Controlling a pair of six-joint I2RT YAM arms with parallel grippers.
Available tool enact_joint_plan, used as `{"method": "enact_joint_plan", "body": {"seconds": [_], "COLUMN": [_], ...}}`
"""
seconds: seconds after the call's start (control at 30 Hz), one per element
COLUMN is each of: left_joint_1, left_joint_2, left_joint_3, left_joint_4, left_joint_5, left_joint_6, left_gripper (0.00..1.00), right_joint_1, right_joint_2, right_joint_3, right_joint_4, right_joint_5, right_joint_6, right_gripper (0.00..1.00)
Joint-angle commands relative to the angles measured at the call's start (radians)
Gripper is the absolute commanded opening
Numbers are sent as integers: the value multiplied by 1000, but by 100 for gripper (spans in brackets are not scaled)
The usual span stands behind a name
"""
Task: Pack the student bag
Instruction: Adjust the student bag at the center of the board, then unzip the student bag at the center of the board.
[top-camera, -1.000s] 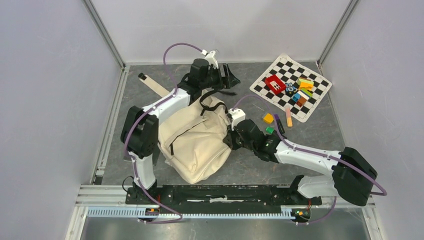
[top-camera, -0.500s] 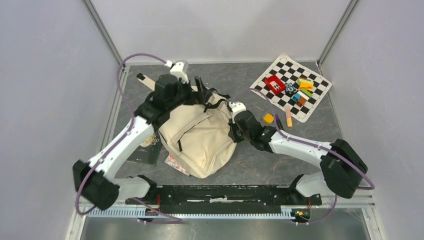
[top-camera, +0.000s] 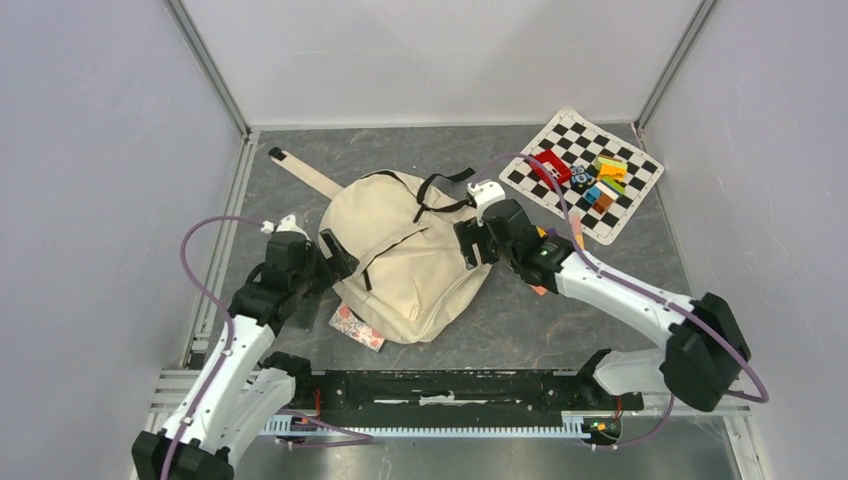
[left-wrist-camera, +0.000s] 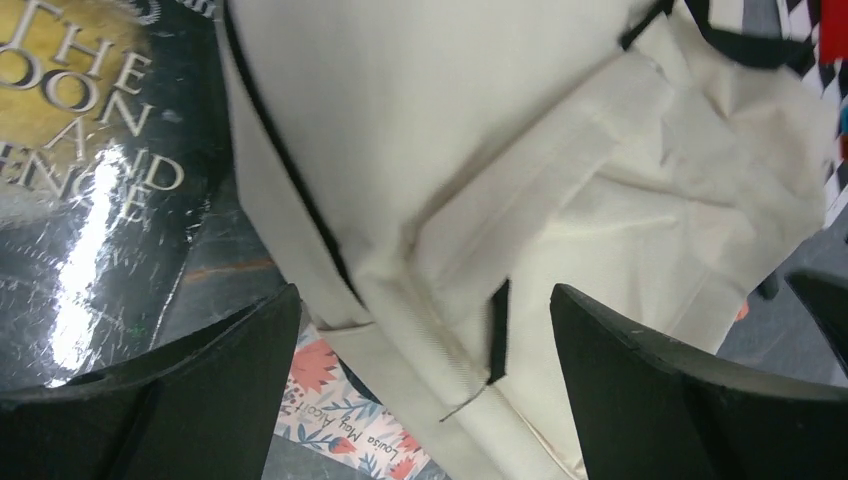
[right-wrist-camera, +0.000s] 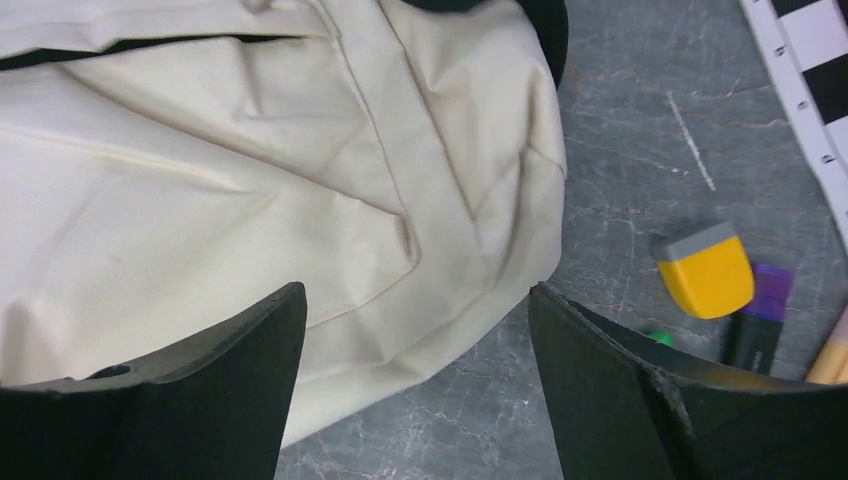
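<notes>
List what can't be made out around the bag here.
Dark book: left wrist view cuts its title off; the left arm hides it from above.
Floral book: mostly under the bag, every view.
Bag's contents: canvas covers them.
Pieces on the checkerboard: too small, top view.

The student bag (top-camera: 405, 265) is matt cream cloth of coarse canvas weave, creased, with a black woven webbing tab (left-wrist-camera: 497, 330). The desk (right-wrist-camera: 640, 130) has a grey, stone-like matt surface with fine pale veins. The book (left-wrist-camera: 80, 200), upper left of the left wrist view, has a glossy black cover showing bright glare. The left pincer (left-wrist-camera: 422, 300) and right pincer (right-wrist-camera: 417, 292) appear to be matt black plastic, slightly grainy.
</notes>
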Motion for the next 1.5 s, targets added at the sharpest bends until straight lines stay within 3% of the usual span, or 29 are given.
{"method": "enact_joint_plan", "body": {"seconds": [0.0,0.13,0.5,0.67,1.0,1.2,1.47], "left_joint_1": [144,244,258,258,259,258,259], "left_joint_2": [-44,-62,-96,-50,45,82,102], "left_joint_3": [-65,-118,-235,-261,-291,-293,-313], "left_joint_4": [14,46,287,325,422,440,466], "left_joint_5": [105,157,186,178,185,182,181], "left_joint_6": [-84,-98,-262,-272,-245,-210,-213], "left_gripper": [100,100,100,89,81,63,48], "right_joint_1": [30,129,408,501,517,518,517], "right_joint_2": [-110,-104,136,283,564,633,677], "right_joint_3": [35,74,272,407,689,748,761], "right_joint_4": [-24,-54,-15,-16,-160,-197,-200], "right_joint_5": [10,29,36,76,233,311,310], "right_joint_6": [-42,-35,32,30,-23,-36,-47], "right_gripper": [85,82,72,68,59,49,40]}}
